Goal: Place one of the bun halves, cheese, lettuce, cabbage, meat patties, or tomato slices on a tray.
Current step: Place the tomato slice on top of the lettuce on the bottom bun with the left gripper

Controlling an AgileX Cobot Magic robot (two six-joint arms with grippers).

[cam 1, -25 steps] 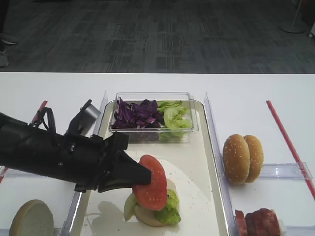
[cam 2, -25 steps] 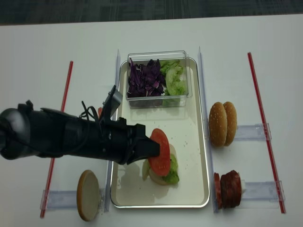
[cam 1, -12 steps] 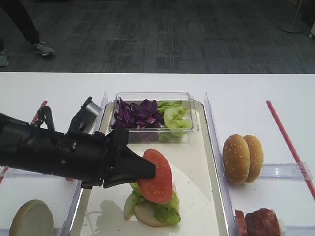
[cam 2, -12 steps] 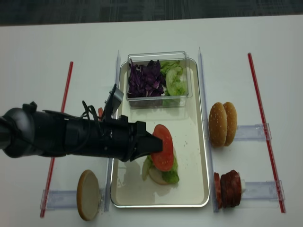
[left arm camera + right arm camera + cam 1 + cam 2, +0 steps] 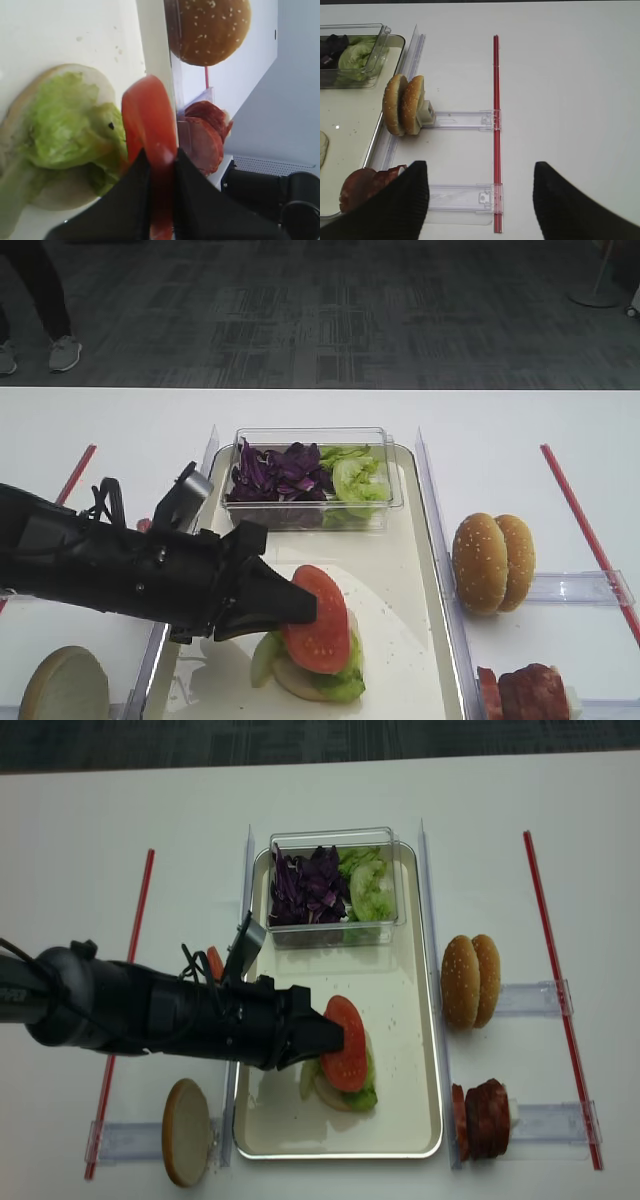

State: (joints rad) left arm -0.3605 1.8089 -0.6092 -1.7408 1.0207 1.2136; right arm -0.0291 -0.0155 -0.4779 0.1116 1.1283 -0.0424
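My left gripper (image 5: 303, 608) (image 5: 334, 1038) (image 5: 159, 159) is shut on a red tomato slice (image 5: 322, 620) (image 5: 347, 1044) (image 5: 146, 112), held on edge and tilted. The slice sits just over, perhaps touching, crinkly lettuce (image 5: 65, 120) (image 5: 345, 670) that lies on a pale bun half (image 5: 65, 192) (image 5: 295, 678). This stack is on the near part of the cream tray (image 5: 405, 570) (image 5: 402, 1020). My right gripper (image 5: 480, 167) stands open above the bare table, beside the meat patties (image 5: 360, 187) (image 5: 525, 692) (image 5: 482, 1120), holding nothing.
A clear tub at the tray's far end holds purple cabbage (image 5: 278, 470) (image 5: 305, 888) and lettuce (image 5: 355, 480). Two sesame bun halves (image 5: 493, 562) (image 5: 472, 982) (image 5: 403, 105) stand on edge right of the tray. One more bun half (image 5: 62, 685) (image 5: 187, 1132) lies front left. Red strips (image 5: 555, 970) (image 5: 496, 125) and clear holders flank the tray.
My left gripper has carried the tomato slice slightly right and down onto the lettuce-topped bun half, still gripping it. Everything else on the table is where it was.
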